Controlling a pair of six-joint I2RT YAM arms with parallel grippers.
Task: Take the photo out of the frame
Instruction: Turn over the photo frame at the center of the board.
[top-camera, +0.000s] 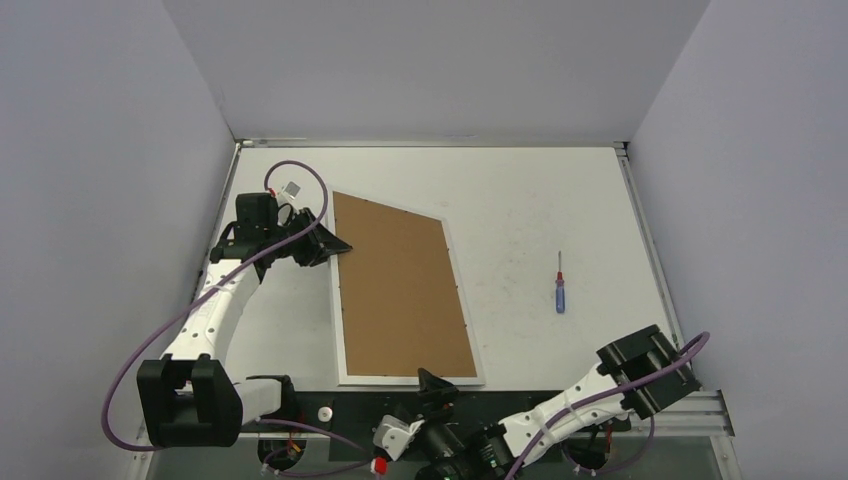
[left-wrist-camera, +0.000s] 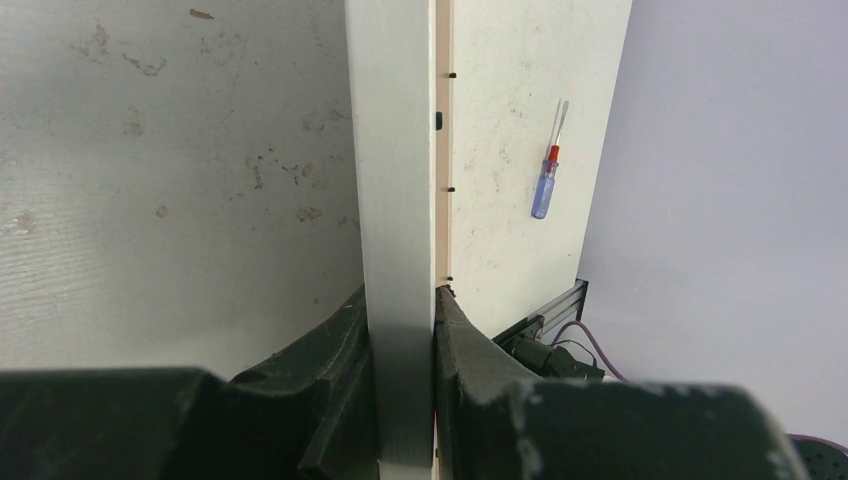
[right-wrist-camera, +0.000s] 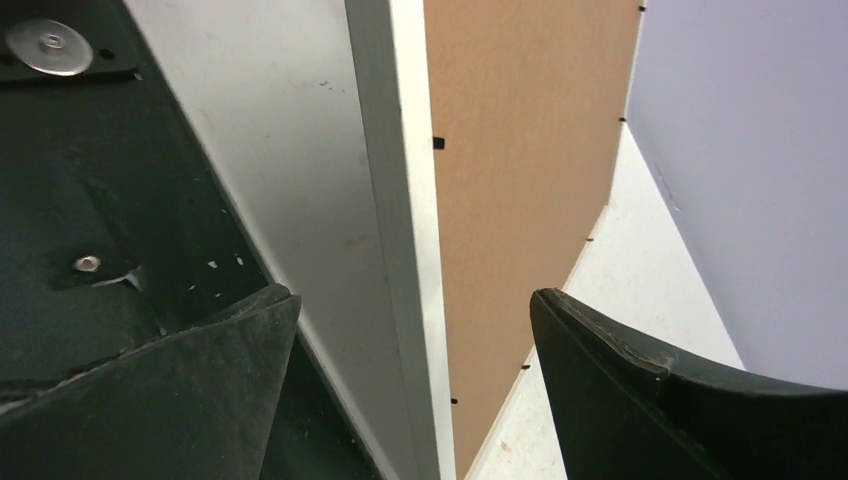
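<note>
The frame (top-camera: 400, 290) lies back up in the middle of the table, its brown fibreboard showing inside narrow white border strips. Its left side looks raised off the table. My left gripper (top-camera: 335, 243) is shut on the far part of the left border; in the left wrist view both fingers (left-wrist-camera: 455, 340) press the white strip of the frame (left-wrist-camera: 395, 150). My right gripper (top-camera: 432, 385) stands open at the frame's near edge, and its jaws (right-wrist-camera: 412, 295) straddle the white border of the frame (right-wrist-camera: 520, 150) without touching it. The photo is hidden under the backing.
A small red-and-blue screwdriver (top-camera: 560, 283) lies on the table right of the frame, also seen in the left wrist view as the screwdriver (left-wrist-camera: 547, 170). Grey walls enclose the table on three sides. The black base rail runs along the near edge.
</note>
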